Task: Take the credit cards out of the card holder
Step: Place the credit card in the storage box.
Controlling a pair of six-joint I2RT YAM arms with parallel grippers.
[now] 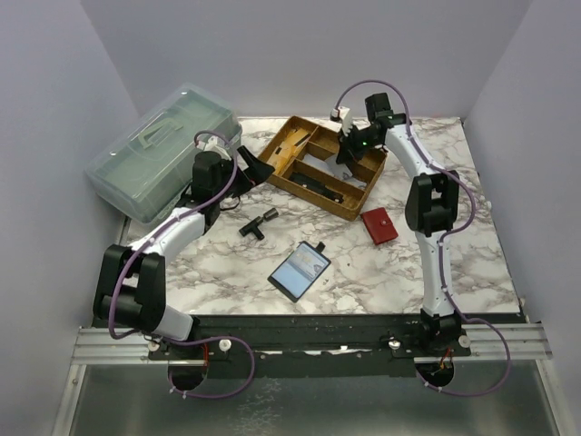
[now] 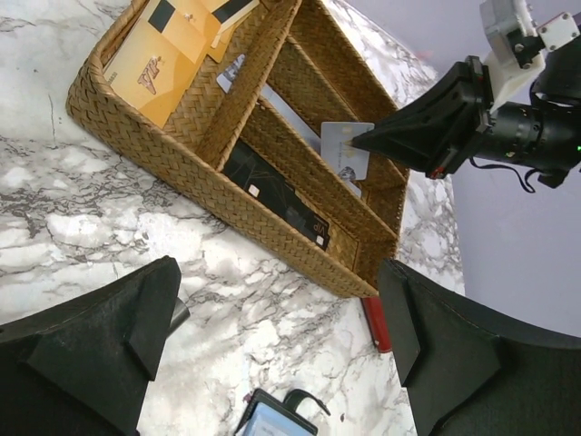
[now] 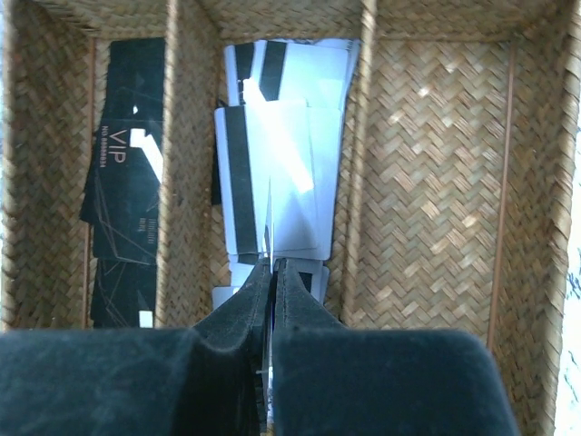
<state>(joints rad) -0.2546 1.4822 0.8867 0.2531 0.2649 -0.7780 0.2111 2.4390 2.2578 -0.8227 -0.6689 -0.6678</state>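
A: R gripper (image 1: pixel 348 143), where's it at?
B: Over the woven tray (image 2: pixel 182 159), 12 o'clock from the middle of the table (image 1: pixel 408 272). Fingers pressed together on a pale card (image 2: pixel 345 150), pinching its edge. Card's upright, over the mid slot.
A: Other cards?
B: Striped cards (image 3: pixel 290 182) piled in that same slot. Black cards (image 3: pixel 127 209) one slot over, at 9 o'clock in the R wrist view. Yellow cards (image 2: pixel 150 64) in an end section.
A: L gripper (image 1: pixel 250 171)?
B: Fingers spread wide, nothing between them. Sits just off the tray's 9 o'clock corner.
A: Anything else out there?
B: Clear box (image 1: pixel 163 154) at 10 o'clock, T-shaped piece (image 1: pixel 259 222) at 9, red wallet (image 1: pixel 379 225) at approx 3. Dark flat case (image 1: pixel 300 271) w/ a pale blue face at 6, maybe a wallet, can't say for sure.
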